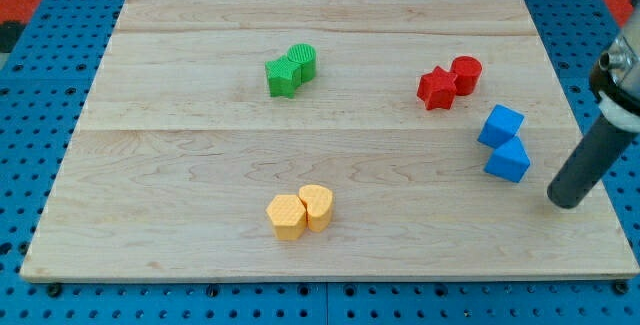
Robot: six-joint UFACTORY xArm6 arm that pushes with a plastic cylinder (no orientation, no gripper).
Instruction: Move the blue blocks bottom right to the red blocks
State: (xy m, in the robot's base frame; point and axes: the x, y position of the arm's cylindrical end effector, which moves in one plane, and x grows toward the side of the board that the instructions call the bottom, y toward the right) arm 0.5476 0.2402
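Observation:
Two blue blocks sit together at the view's right: a blue cube (pixel 500 125) and, just below it, a blue wedge-like block (pixel 509 159). Up and to their left are a red star-shaped block (pixel 436 88) and a red cylinder (pixel 465 74), touching each other. My tip (pixel 566 201) is the lower end of the dark rod that comes in from the view's right edge. It stands on the board to the right of and a little below the lower blue block, with a small gap between them.
A green star-shaped block (pixel 283 76) and a green cylinder (pixel 303 61) touch at the upper middle. Two yellow blocks (pixel 300 211) touch at the lower middle. The wooden board (pixel 170 145) lies on a blue pegboard (pixel 30 115).

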